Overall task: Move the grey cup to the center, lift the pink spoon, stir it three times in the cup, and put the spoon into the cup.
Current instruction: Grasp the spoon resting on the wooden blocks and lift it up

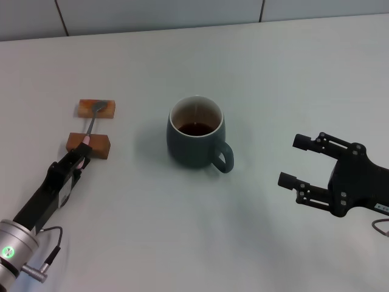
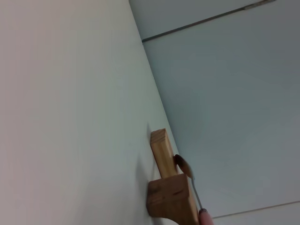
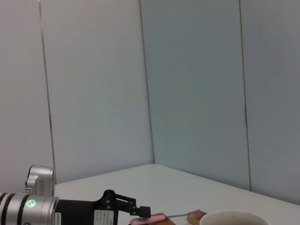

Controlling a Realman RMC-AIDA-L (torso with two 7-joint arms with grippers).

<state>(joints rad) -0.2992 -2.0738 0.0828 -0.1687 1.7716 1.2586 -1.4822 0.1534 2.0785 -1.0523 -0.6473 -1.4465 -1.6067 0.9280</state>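
Spoon-lifting is what we are judging in hand: with the squat blue-grey ceramic mug standing mid-frame, the left gripper at lower left is part open around the slim pink-handled metal spoon bridging two orange-brown wooden blocks, the right gripper is hanging spread at right, and a straight lift is coming next.

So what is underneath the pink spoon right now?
Two small orange-brown wooden blocks: the slim pink-handled spoon bridges the far block and near block. The left end effector covers the handle's tip.

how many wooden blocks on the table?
2. Far wooden block sits under the pink spoon bowl; near wooden block sits under its handle, by the left pincer. None seems hidden.
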